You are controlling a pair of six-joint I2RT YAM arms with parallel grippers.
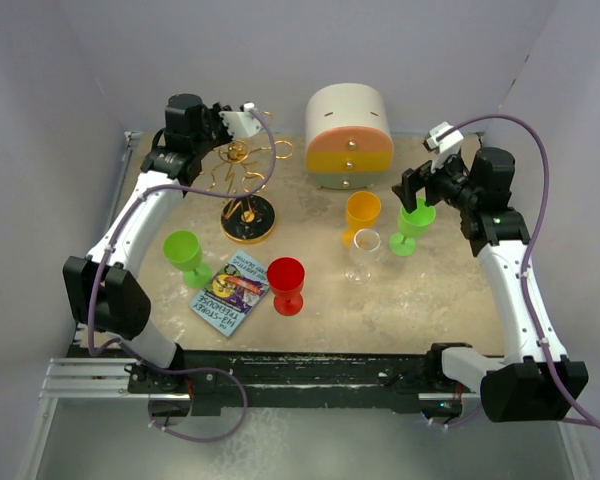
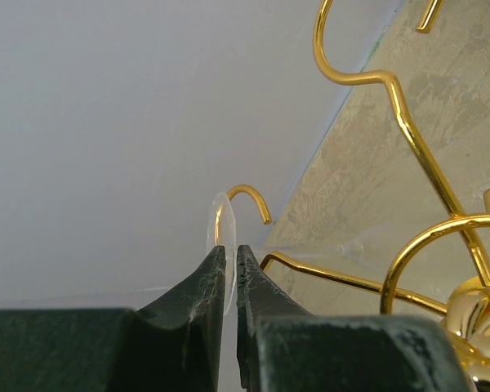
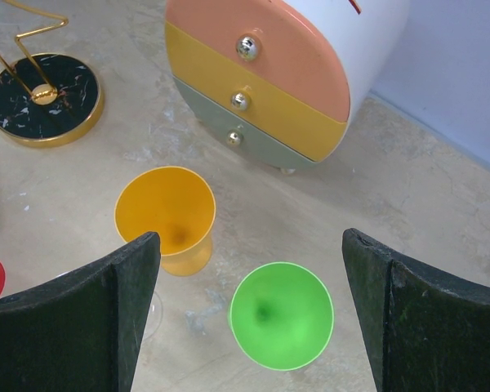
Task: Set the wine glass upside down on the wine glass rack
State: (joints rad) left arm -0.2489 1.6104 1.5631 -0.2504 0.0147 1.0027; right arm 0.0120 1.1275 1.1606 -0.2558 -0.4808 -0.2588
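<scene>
Nearest the arm bases, a small illustrated paperback book [image 1: 230, 293] lay flat on the beige marbled table [image 1: 410, 310], with a red plastic wine glass [image 1: 286, 283] standing upright just beside it on the right. A lime-green plastic wine glass [image 1: 184, 250] stood upright a little farther back on the left.

Right of centre, a clear stemmed wine glass [image 1: 365, 250] stood upright, and an orange plastic cup on a short foot [image 1: 362, 214] stood just behind it. Next to them on the right was a second green wine glass [image 3: 281, 314], also upright. The right gripper [image 3: 249, 237] hung directly above this one with its jaws spread wide, touching nothing.

Farther back on the left stood the gold wire wine glass rack [image 1: 242, 175], its post rising from a round black gold-rimmed base [image 1: 248, 222]. A rounded white drawer box with a peach, yellow and grey front [image 1: 349, 135] sat well to the rack's right, against the back wall.

Farthest of all, the left gripper [image 2: 230, 249] reached over the rack's rear arms. Its jaws were almost together, pinching a thin clear round disc [image 2: 220, 216] seen edge-on. A curled gold hook of the rack lay right behind the disc. What the disc belonged to could not be told, and no glass could be made out hanging from the rack.
</scene>
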